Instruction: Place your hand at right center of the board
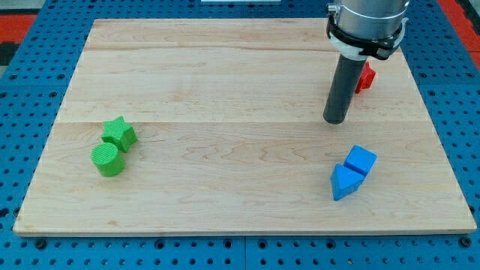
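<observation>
Nearest the camera is the bottom edge of the wooden board [225, 221], which rests on a blue pegboard table [30, 97]. Starting at the view's left, a green cylinder [108, 159] stands on the board, and a green star [119, 133] sits just above it, the two touching. The middle of the board holds nothing but bare wood grain. Further toward the view's right, my rod comes down from the top of the view, and my tip [335, 120] rests on the board in its right half, a little above mid-height. Behind the rod, toward the view's top right, a red block [365, 76] peeks out; the rod hides part of it, so I cannot make out its shape. Below my tip, toward the view's bottom right, a blue triangular block [343, 182] lies touching a blue cube [361, 160], both apart from my tip. I carry no jaws, only this bare rod, so nothing is grasped.
</observation>
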You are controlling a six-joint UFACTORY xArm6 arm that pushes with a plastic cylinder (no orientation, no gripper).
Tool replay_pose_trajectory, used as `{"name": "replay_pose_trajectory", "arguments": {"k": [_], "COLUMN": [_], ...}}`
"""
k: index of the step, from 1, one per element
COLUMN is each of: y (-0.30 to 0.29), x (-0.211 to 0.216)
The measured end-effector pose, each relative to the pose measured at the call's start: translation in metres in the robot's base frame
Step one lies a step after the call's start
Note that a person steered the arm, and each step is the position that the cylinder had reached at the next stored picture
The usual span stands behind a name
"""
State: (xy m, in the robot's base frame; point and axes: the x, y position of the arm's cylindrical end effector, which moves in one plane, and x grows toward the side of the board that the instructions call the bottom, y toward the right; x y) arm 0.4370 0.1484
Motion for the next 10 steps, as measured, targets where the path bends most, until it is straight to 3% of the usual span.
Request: {"name": "replay_pose_trajectory", "arguments": {"k": [2,5,10], "y": [0.117,0.126,0.135], "x": [-0.023,-0.07,-0.069]}}
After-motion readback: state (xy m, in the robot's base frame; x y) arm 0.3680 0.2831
